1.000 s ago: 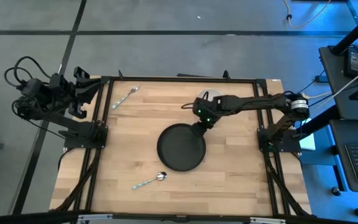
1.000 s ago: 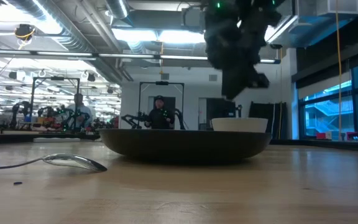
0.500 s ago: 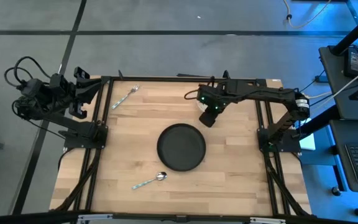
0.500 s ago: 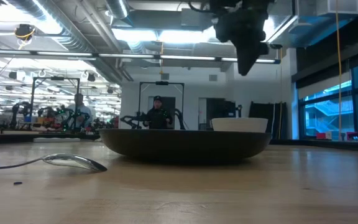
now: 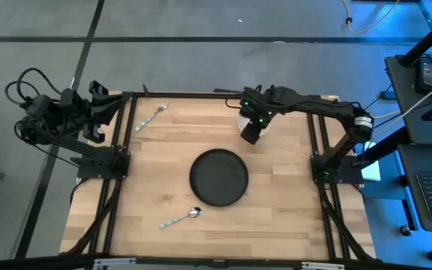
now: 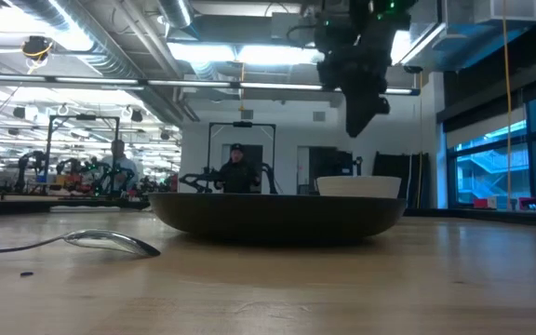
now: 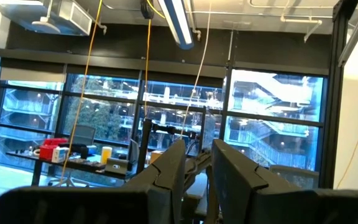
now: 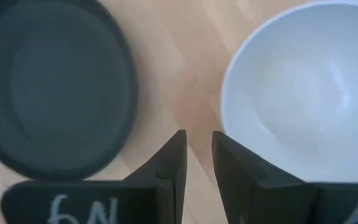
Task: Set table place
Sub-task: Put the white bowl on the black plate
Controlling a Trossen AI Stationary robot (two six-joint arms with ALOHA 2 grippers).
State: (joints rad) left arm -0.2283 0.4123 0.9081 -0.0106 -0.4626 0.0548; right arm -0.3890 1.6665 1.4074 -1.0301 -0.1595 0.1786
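The table (image 5: 276, 202) is seen whole from above, pale planks inside a black frame. A dark plate (image 5: 218, 178) lies near its middle, a spoon (image 5: 180, 219) towards the near edge and a fork (image 5: 150, 118) by the far left corner. A white bowl (image 8: 303, 87) is largely hidden from above by the right gripper (image 5: 250, 135), which is held over the table between bowl and plate; its fingers (image 8: 173, 158) are set with a narrow gap, nothing pinched. The left gripper (image 7: 194, 177) is parked off the table's left side, its fingers likewise narrowly parted and empty. The bowl's base is cut off behind the plate in the low view.
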